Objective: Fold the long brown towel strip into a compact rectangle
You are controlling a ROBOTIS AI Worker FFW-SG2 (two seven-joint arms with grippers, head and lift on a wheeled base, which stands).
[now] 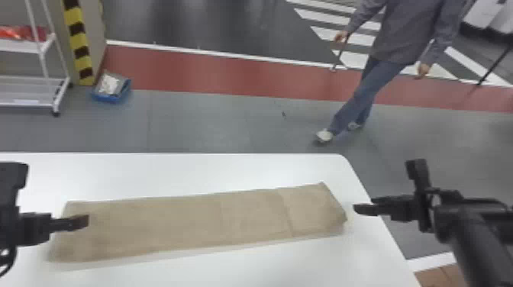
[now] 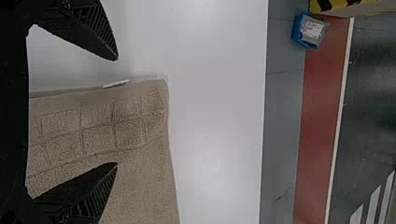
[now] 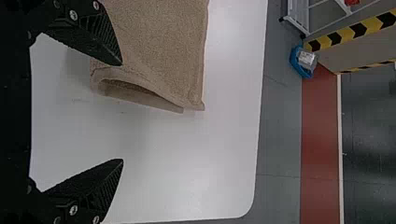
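Head view: The brown towel strip (image 1: pixel 179 225) stretched across the tabletop (image 1: pixel 171 173) at seven o'clock, the left gripper (image 1: pixel 87 220) over one end at eight, the right gripper (image 1: pixel 355 209) beyond the other at four. Left wrist view: jaws stood wide. Right wrist view: jaws gaped wide.

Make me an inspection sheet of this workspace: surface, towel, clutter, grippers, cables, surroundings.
Surface: white table, front right corner region partly under the right arm.
Job's things: brown towel strip lying lengthwise, not yet a compact rectangle; layers show at its right end.
Clutter: blue bin on the floor.
Grippers: left open at the towel's left end; right open near its right.
Cables: dark loop by the left gripper, possibly one.
Surroundings: wheeled rack, striped pillar.
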